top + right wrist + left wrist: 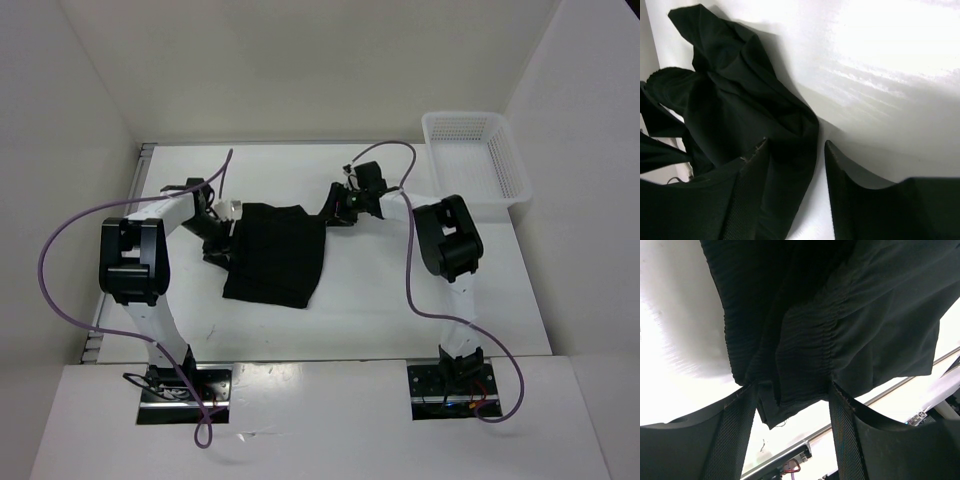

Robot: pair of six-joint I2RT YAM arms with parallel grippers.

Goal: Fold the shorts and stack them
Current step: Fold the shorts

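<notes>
Two at work: left gripper (792, 390) and right gripper (795, 144), one at the left edge of the shorts (272, 255), one at the far right corner.
Left gripper: part open around the gathered waistband; black cloth fills the whole gap between my fingers and runs back past the fingertips.
Right gripper: jaws apart; a fold of cloth lies against one finger and partly in the gap, with white table (890, 75) showing in the rest.
Shorts: black, rumpled, lying between my two grippers and trailing back toward my bases.
Basket (470, 155): white mesh, beyond my right gripper, well apart from the shorts.
</notes>
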